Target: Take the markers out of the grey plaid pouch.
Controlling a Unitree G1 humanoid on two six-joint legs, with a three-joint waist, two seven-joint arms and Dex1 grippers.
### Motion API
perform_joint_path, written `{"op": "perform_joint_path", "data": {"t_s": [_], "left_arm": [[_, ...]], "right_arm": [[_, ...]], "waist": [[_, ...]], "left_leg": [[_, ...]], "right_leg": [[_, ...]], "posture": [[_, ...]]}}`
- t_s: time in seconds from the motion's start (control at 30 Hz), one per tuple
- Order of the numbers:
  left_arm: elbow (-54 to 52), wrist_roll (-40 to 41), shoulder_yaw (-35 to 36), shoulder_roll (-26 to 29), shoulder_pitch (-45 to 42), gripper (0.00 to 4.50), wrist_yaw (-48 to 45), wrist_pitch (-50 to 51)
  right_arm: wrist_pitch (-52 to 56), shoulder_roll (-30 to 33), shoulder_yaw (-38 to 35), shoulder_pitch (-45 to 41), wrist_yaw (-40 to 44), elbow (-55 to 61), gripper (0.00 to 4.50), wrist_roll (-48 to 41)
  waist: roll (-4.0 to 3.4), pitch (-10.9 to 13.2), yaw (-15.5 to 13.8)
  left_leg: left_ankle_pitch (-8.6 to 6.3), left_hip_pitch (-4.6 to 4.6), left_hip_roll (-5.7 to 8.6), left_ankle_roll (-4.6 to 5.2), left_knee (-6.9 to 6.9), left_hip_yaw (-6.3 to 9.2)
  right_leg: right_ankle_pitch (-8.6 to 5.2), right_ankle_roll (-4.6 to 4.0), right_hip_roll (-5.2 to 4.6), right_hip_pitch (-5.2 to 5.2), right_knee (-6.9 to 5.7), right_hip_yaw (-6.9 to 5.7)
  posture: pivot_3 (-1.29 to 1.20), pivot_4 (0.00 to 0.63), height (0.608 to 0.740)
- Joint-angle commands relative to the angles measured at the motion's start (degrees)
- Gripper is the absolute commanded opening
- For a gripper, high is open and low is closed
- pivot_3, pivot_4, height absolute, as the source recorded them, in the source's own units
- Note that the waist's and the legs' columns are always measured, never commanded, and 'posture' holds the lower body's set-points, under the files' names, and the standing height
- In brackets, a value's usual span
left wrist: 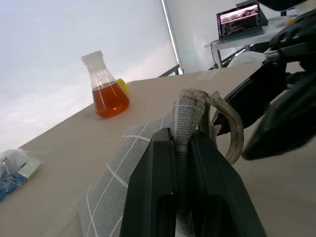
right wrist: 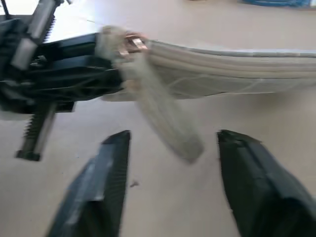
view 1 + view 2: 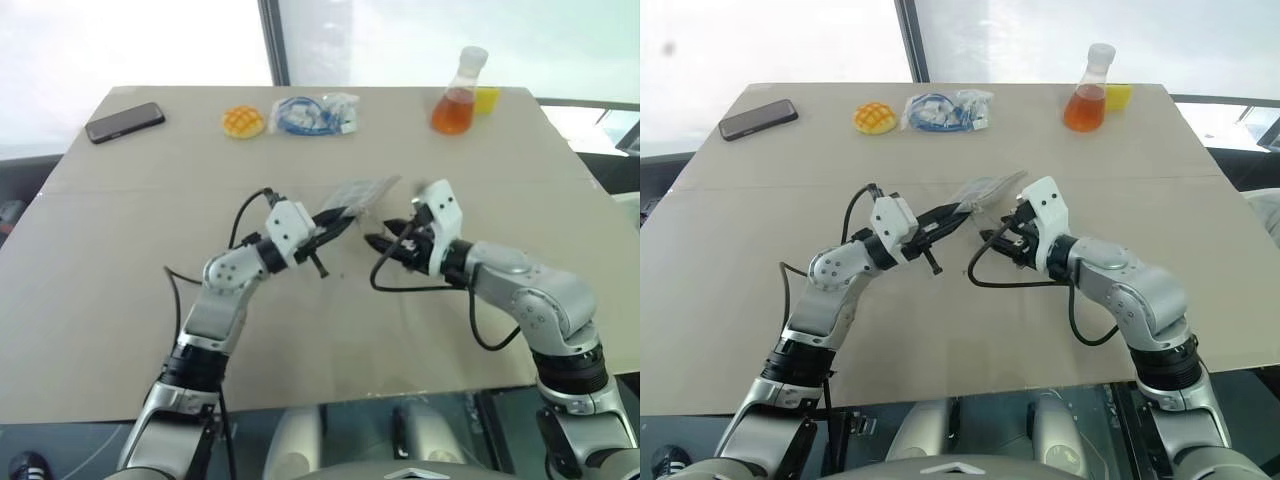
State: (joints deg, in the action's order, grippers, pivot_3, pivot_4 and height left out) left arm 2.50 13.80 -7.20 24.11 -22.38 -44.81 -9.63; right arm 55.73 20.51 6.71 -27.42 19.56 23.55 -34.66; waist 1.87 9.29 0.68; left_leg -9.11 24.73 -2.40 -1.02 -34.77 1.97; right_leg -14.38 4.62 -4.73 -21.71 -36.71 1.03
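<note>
The grey plaid pouch [image 3: 360,192] hangs above the middle of the table [image 3: 100,300], and my left gripper [image 3: 335,222] is shut on one end of it. In the left wrist view the two black fingers [image 1: 153,187] clamp the checked fabric [image 1: 123,163]. My right gripper [image 2: 173,143] stands open just in front of that end. The pouch's pale pull strap [image 2: 163,123] dangles between the right gripper's fingers [image 2: 111,168], touching neither. The markers are hidden.
Along the table's far edge stand a flask of orange liquid [image 3: 455,100], a small yellow object [image 3: 487,98], a clear bag of blue cable [image 3: 312,114], a round yellow item [image 3: 243,122] and a black phone [image 3: 124,122].
</note>
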Motion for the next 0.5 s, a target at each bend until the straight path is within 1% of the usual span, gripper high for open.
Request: {"op": "perform_joint_path", "data": {"t_s": [0.03, 0.2, 0.3, 0.33, 0.5], "left_arm": [[-3.0, 1.3, 1.8, 0.3, 0.4, 0.36, -0.6, -0.2], [-2.8, 1.3, 2.1, 0.2, 0.5, 0.36, -1.0, -0.3], [-2.7, 1.5, 2.4, 0.0, 0.3, 0.36, -1.4, -0.4], [-2.5, 1.5, 2.5, -0.1, 0.2, 0.36, -1.5, -0.4], [-2.2, 4.3, 4.2, -0.7, 1.2, 0.36, -2.4, -0.9]], "right_arm": [[-1.9, 0.5, -1.3, -1.5, 1.0, 1.6, 0.99, 0.7], [-2.0, 0.1, -1.8, -1.5, 1.3, 1.2, 0.99, 0.9], [-2.1, -0.5, -1.6, -1.7, 1.3, 0.7, 0.19, 1.1], [-2.1, -0.5, -1.7, -1.7, 1.4, 0.6, 0.08, 1.3], [-3.2, 2.7, -5.2, -2.6, -0.9, -1.7, 0.08, 5.8]], "waist": [[0.0, 0.0, 0.0], [0.0, 0.0, 0.0], [0.0, 0.0, 0.0], [0.0, 0.0, 0.0], [-0.01, 0.0, -0.1]], "left_leg": [[0.0, 0.0, 0.0, 0.0, 0.0, 0.0], [0.0, 0.01, 0.0, 0.0, 0.0, 0.0], [0.0, 0.01, 0.0, 0.0, 0.0, 0.0], [0.0, 0.01, 0.0, 0.0, 0.01, 0.0], [0.0, 0.02, 0.0, 0.0, 0.02, -0.01]], "right_leg": [[0.0, 0.0, 0.0, 0.0, 0.0, 0.0], [-0.01, -0.01, 0.0, -0.01, 0.01, 0.0], [-0.05, -0.08, 0.0, -0.01, 0.02, 0.0], [-0.06, -0.11, 0.0, -0.01, 0.02, 0.0], [-0.07, -0.12, -0.01, -0.01, 0.06, 0.0]], "posture": [[0.0, 0.15, 0.74], [0.0, 0.15, 0.74], [0.0, 0.15, 0.74], [0.0, 0.15, 0.74], [0.0, 0.15, 0.74]]}}
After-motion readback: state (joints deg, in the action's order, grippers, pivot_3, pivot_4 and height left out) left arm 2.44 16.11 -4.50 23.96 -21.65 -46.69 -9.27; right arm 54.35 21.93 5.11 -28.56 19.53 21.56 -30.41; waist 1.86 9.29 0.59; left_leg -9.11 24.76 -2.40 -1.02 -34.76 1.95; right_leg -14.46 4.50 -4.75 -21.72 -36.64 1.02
